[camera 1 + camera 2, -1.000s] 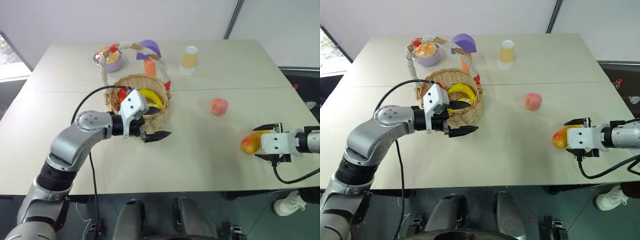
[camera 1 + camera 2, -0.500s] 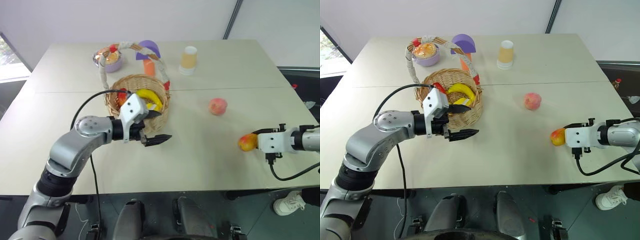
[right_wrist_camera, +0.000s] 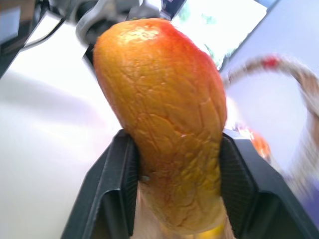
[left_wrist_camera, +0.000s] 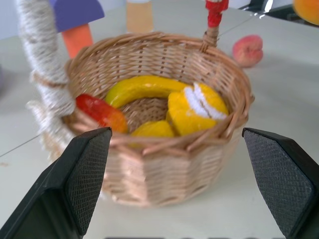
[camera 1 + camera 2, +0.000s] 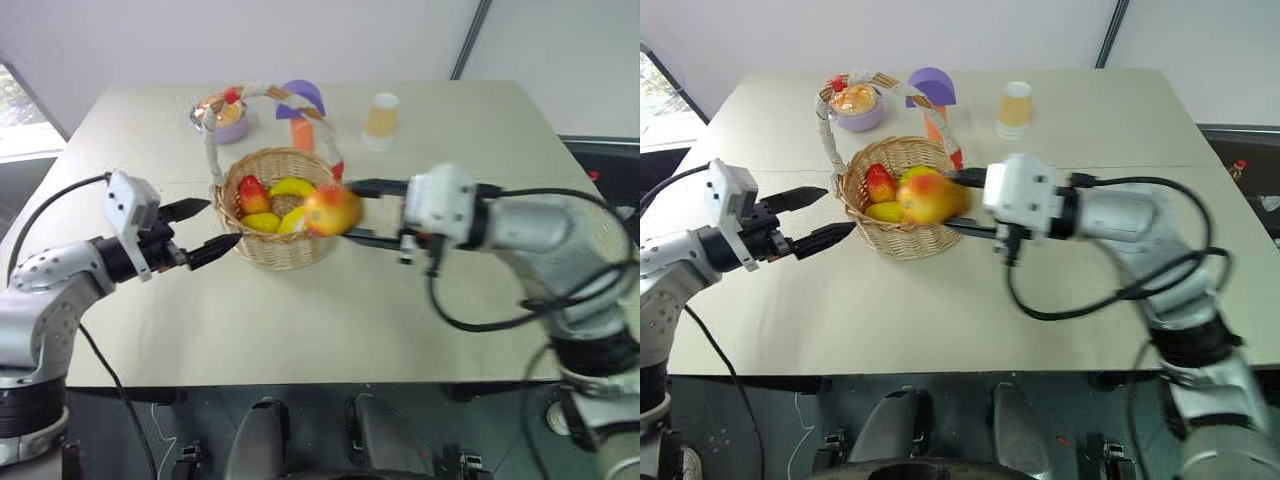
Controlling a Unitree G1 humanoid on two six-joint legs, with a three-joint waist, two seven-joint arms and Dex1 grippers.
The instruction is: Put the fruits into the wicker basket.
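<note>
Now the right tool (image 5: 355, 211) grips the oblong orange-red toy mango (image 5: 332, 210), wrinkled skin, its fingers (image 3: 115, 185) pressing both flanks and its long axis running out past their tips. Directly beyond the mango along this tool's line sits the round light-tan wicker basket (image 5: 283, 250) on the beige bench (image 5: 420, 310); the fruit hangs at the near rim, judged not yet over the hollow. The basket holds a curved yellow piece, a red piece and the bumpy yellow lemon (image 4: 154, 129). The left tool (image 5: 208, 228), fingers spread wide and empty, stands just beside the basket's opposite wall. The round pink-red peach (image 4: 248, 49) lies on the bench beyond the basket from the left tool.
</note>
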